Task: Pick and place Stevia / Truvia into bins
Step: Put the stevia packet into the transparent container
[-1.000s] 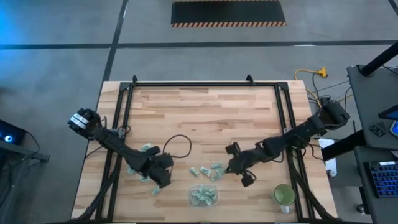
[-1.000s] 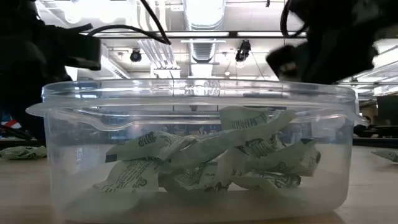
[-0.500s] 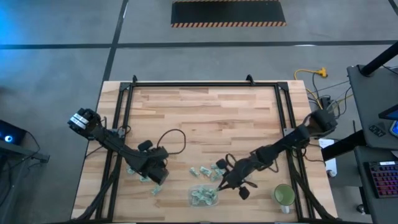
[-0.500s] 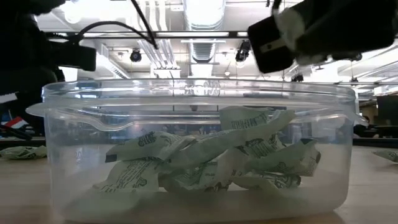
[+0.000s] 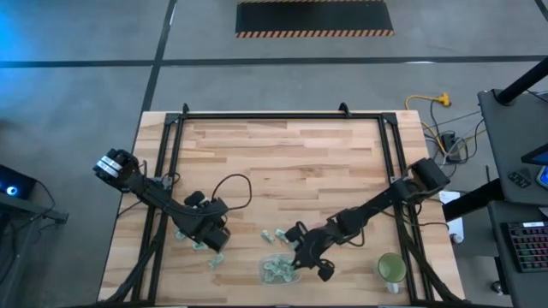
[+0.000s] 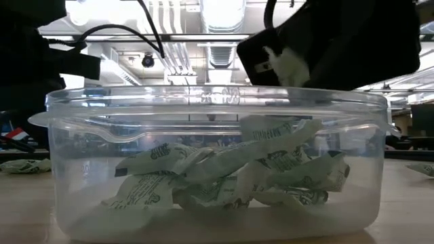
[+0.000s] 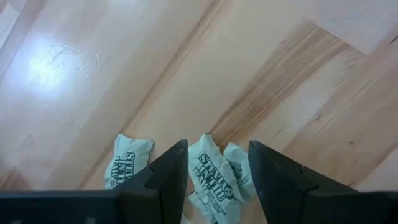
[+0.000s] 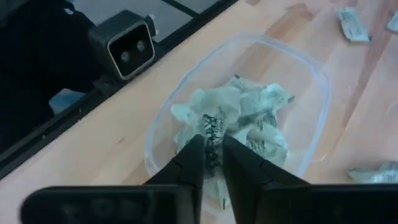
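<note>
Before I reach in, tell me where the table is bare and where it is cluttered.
Bare: the far half of the table, from the back frame rail to the arms. Crowded: the near strip, where the left pincer hangs over loose sachets, more sachets lie mid-table, and the right pincer hangs over the tub. The green cup takes the near right corner.

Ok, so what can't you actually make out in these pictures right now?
- How many sachets are in the tub: they overlap in the low and right wrist views, and are too small in the high view.
- Whether the right tool has let its sachet go: its fingers hide the contact.
- The left tool's finger bases: cut off by the left wrist picture's edge.
- The green cup's contents: too small in the high view.
</note>
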`<state>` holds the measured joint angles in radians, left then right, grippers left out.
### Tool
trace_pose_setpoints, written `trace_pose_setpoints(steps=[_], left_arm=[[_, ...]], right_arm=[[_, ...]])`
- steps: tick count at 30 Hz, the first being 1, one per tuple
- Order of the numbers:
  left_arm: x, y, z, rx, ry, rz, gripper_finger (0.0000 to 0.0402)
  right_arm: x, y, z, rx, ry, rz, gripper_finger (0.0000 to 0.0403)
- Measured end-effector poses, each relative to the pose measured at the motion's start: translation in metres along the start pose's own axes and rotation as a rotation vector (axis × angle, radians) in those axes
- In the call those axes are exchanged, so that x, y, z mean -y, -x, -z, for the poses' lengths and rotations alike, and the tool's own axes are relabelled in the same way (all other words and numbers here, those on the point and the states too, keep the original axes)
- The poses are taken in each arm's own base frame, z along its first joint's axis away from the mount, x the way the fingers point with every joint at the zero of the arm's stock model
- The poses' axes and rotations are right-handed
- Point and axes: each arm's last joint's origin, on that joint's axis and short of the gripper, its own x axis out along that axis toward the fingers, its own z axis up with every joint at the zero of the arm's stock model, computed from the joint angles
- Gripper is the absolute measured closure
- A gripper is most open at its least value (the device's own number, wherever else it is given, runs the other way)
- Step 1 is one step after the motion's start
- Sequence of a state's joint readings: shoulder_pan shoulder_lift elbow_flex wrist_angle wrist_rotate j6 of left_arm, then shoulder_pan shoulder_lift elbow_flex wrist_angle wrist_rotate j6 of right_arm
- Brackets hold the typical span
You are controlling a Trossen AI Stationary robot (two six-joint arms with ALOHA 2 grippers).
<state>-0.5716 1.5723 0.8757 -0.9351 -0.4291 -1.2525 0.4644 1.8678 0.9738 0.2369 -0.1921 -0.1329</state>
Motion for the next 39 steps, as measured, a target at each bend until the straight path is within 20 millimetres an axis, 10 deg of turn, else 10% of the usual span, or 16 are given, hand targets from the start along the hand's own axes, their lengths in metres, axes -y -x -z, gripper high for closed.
trace_pose_setpoints(steps=[12, 26, 39], left_arm=[[-0.002, -0.003, 0.003, -0.033, 0.033, -0.006, 0.0249], [-0.011, -0.02, 0.017, -0.119, 0.113, -0.006, 0.0253], [-0.005, -0.013, 0.011, -0.08, 0.075, 0.024, 0.0394]], right_arm=[[0.0, 0.007, 0.0, -0.043, 0.003, 0.005, 0.0243], [0.003, 0.027, 0.001, -0.14, -0.068, 0.018, 0.0239], [0.001, 0.048, 0.007, -0.284, -0.121, 0.158, 0.0276]])
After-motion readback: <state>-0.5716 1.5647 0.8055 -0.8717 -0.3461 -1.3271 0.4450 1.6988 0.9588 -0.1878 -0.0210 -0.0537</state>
